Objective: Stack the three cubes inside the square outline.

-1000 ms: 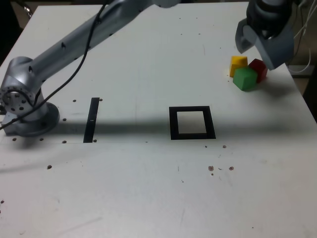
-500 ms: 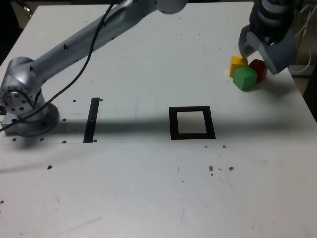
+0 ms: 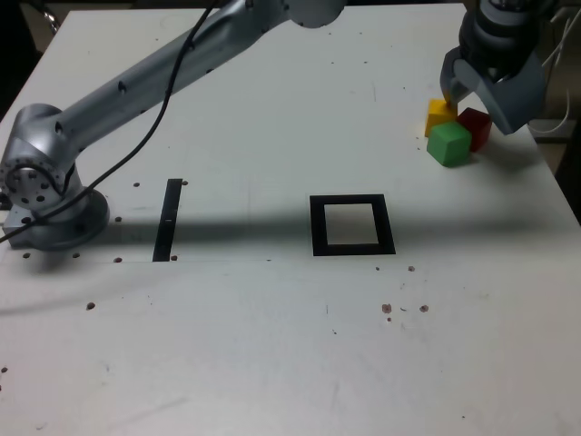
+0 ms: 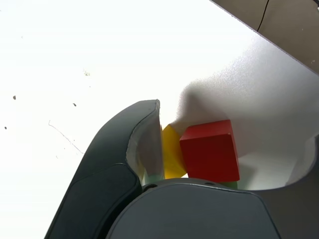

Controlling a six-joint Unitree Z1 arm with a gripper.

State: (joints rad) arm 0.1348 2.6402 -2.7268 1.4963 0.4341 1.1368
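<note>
Three cubes sit bunched together at the far right of the exterior view: yellow (image 3: 438, 115), red (image 3: 476, 125) and green (image 3: 448, 143) in front. My gripper (image 3: 477, 98) hangs open just over the yellow and red cubes, holding nothing. In the wrist view the red cube (image 4: 209, 149) lies between my fingers, and the yellow cube (image 4: 172, 154) sits against one finger (image 4: 144, 144). My gripper (image 4: 237, 122) straddles them with its jaws wide apart. The square outline (image 3: 318, 225), black with a white centre, lies in the middle of the table with nothing in it.
A straight black strip (image 3: 168, 218) lies to the exterior view's left of the outline. The arm's base (image 3: 45, 195) stands at the left edge, and its link reaches across the back. The table's right edge (image 3: 554, 182) runs close behind the cubes.
My gripper has come down and slightly to the exterior view's right, closing in over the yellow and red cubes. The yellow and red cubes have shifted slightly to the right; the green one has stayed put.
</note>
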